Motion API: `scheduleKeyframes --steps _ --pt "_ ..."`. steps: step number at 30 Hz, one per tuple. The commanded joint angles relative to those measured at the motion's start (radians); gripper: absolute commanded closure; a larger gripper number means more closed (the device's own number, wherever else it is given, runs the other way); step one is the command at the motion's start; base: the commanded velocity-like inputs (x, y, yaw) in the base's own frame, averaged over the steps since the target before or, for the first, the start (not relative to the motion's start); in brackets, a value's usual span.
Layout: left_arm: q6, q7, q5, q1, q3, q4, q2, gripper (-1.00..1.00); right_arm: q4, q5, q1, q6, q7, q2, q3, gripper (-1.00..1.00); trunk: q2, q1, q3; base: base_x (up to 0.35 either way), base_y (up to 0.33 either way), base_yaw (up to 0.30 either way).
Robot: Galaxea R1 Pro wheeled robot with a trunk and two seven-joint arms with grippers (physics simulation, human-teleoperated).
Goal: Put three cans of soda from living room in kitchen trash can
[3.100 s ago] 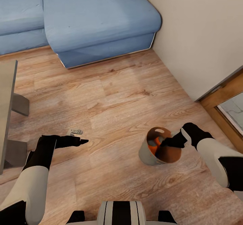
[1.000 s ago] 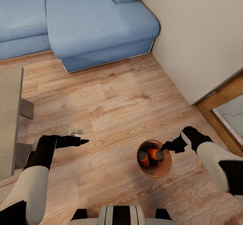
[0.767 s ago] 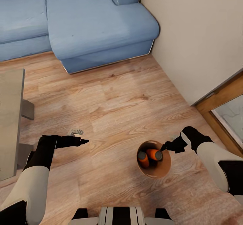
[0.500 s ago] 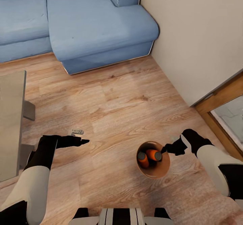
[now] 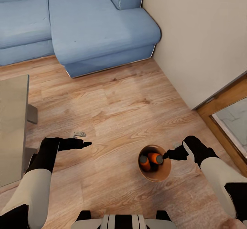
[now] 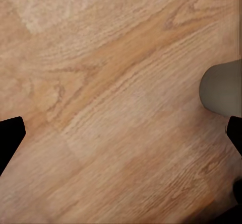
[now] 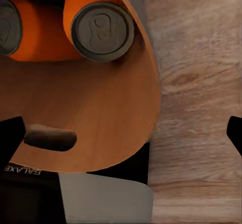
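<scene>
Our right gripper [image 5: 167, 155] sits at the rim of the tash can [image 5: 161, 176], on the side nearest that arm, and the right wrist view shows it is open, not gripping the wall: one dark jaw is over the bare floor while the handle slot [image 7: 50, 137] shows on the wood-coloured inside just beside the other. We judge it not closed on the rim, as its jaws are spread wide. From that gripper the bucket extends toward the robot's left, standing upright on the wooden floor [image 5: 116, 105] with its mouth facing up at the head camera. Inside it we see two orange soda cans [image 5: 150, 160], lying tilted side by side with their grey tops toward the gripper side; the nearer can [image 7: 101, 25] touches the inner wall, and a sliver of dark blue above it may be the third can, which we cannot confirm. Our left gripper [image 5: 85, 143] hangs over bare floor well apart from the bucket, its fingertips spread wide at the edges of its own wrist view, holding nothing. So the right arm is the one placed to carry the load, but the bucket stands on the floor, not held. Farther out stand the blue sofa [image 5: 85, 26], the wall [image 5: 199, 33], a wood-framed glass door [image 5: 230, 119], and a grey tabletop [image 5: 12, 129] at the left, so we are in the living room.
</scene>
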State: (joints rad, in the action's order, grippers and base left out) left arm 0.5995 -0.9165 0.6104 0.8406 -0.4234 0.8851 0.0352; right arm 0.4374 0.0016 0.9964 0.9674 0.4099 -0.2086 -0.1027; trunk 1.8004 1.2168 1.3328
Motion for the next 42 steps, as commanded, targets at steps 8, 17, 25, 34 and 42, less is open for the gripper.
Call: scheduleKeyframes --steps 8,17,25,34,42 --pt "-0.001 0.003 0.000 0.000 0.000 0.000 -0.005 -1.00 0.008 0.001 -0.055 -0.008 -0.001 -0.003 0.001 -1.00 -0.056 -0.031 -0.025 0.000 0.000 0.000" --pt "-0.003 0.017 0.002 0.000 0.000 0.000 -0.023 -1.00 0.114 0.008 -0.168 -0.014 -0.003 -0.004 0.001 -1.00 -0.119 -0.065 -0.053 0.000 0.000 0.000" --pt "0.002 0.138 0.009 -0.001 0.000 -0.011 -0.025 -1.00 0.292 0.009 -0.331 -0.015 -0.003 -0.022 0.003 -1.00 -0.175 -0.096 -0.078 0.000 0.000 0.000" --pt "-0.004 0.252 0.005 -0.058 -0.003 -0.131 -0.016 -1.00 0.381 0.001 -0.459 -0.022 0.007 -0.073 0.007 -1.00 -0.238 -0.130 -0.107 0.000 0.000 0.000" --pt "-0.063 0.380 0.002 -0.209 -0.006 -0.173 -0.007 -1.00 0.392 -0.001 -0.585 -0.182 0.009 -0.086 0.007 -1.00 -0.294 -0.161 -0.132 0.000 0.000 0.000"
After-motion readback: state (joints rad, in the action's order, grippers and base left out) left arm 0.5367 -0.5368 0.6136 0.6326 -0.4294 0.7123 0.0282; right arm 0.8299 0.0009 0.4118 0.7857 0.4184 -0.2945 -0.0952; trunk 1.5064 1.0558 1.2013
